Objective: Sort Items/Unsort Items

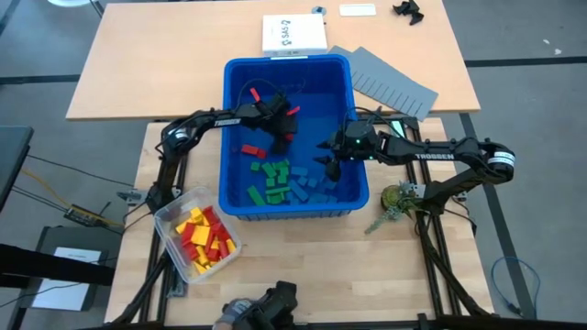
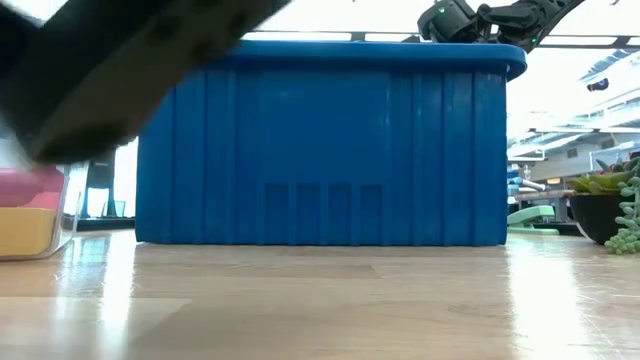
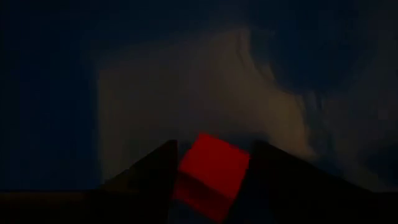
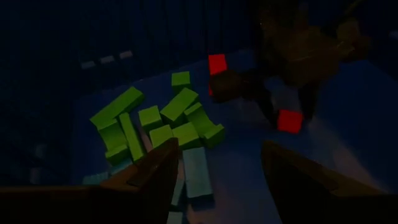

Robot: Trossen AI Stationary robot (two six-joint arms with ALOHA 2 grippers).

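Left gripper (image 3: pixel 211 180) inside blue bin (image 1: pixel 240 71), fingers spread around red block (image 3: pixel 210 176), grip unclear; right gripper (image 4: pixel 217 174) open, empty, over right side of bin; light, rigid, slick plastic, best pinched across flat faces.

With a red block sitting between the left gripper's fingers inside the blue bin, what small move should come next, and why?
Probably close the left gripper on the red block: the block lies between its spread fingers, apparently not yet clamped, inside the blue bin.
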